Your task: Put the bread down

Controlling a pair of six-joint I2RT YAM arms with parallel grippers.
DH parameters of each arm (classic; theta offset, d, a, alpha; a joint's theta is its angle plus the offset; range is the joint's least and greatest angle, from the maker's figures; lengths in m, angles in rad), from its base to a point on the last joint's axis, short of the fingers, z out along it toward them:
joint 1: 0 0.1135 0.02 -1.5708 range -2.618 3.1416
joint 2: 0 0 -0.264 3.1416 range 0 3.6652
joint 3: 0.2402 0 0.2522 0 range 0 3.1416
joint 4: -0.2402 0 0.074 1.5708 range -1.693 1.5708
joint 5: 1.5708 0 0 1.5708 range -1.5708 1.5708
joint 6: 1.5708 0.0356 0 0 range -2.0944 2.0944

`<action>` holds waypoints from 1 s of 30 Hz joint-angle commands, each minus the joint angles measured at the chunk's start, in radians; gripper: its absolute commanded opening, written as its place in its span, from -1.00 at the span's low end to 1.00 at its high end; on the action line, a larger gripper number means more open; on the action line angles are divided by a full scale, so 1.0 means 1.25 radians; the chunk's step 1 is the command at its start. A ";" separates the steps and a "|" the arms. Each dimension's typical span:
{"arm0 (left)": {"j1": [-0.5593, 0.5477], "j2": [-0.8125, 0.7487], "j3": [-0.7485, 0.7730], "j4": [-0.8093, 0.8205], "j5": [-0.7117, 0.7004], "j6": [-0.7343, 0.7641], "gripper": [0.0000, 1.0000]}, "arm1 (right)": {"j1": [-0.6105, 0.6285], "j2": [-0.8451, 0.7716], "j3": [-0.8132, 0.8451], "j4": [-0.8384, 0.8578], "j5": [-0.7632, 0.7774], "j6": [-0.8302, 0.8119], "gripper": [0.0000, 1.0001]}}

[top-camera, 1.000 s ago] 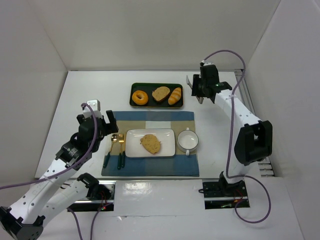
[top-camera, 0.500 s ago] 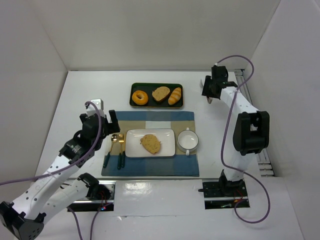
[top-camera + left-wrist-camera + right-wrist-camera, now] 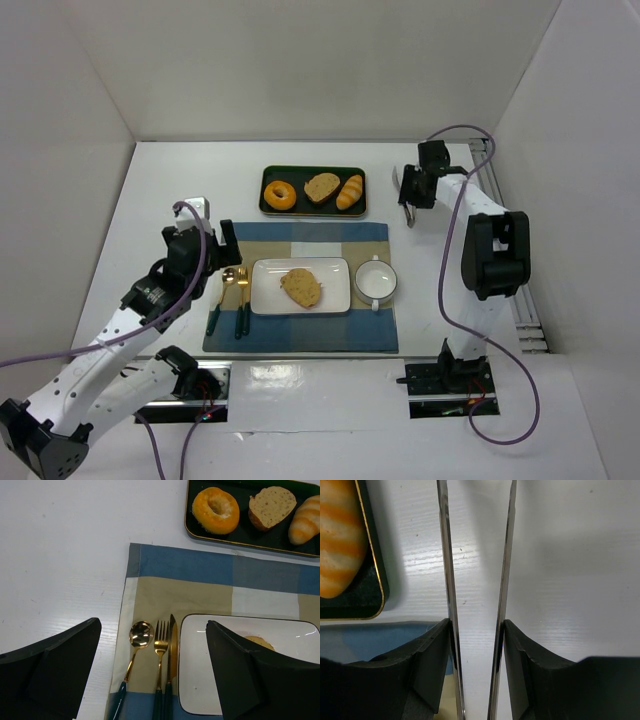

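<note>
**A:** White walls box in a white table [image 3: 160, 180]. What lies on it?

**B:** A checked placemat [image 3: 300, 238] with a white plate [image 3: 265, 298] on it. The bread [image 3: 301, 287] lies flat at the plate's middle. A bowl [image 3: 360, 285] stands at the plate's 3 o'clock. A spoon [image 3: 140, 633], fork [image 3: 160, 645] and knife [image 3: 172, 650] lie at its 9 o'clock. At 12 o'clock, off the mat, a dark tray [image 3: 303, 205] holds a donut [image 3: 268, 194], a paler slice [image 3: 322, 187] and a croissant [image 3: 350, 192].

**A:** And the jaws, relative to the bread?

**B:** The left gripper [image 3: 153, 624] hangs at about 10 o'clock from the bread, over the mat's edge near the cutlery. Its fingers are spread wide. The bread is outside them (its own camera catches only a sliver of it behind one finger).

**A:** The right one?

**B:** The right gripper [image 3: 476, 625] sits between 1 and 2 o'clock from the bread, well apart from it and beside the tray's croissant end. It appears to pinch a pair of thin metal tongs [image 3: 446, 555], though the contact is hard to judge up close. The two blades stand apart over bare table.

**A:** So the bread touches neither gripper?

**B:** Neither.
</note>
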 commanded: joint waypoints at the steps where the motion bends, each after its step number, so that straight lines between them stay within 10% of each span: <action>1: 0.004 -0.010 0.031 0.025 -0.003 0.007 1.00 | -0.006 0.020 0.016 -0.033 -0.039 -0.004 0.04; 30: 0.004 -0.032 0.039 0.017 -0.018 0.022 1.00 | 0.009 0.084 0.028 -0.070 0.081 0.018 0.26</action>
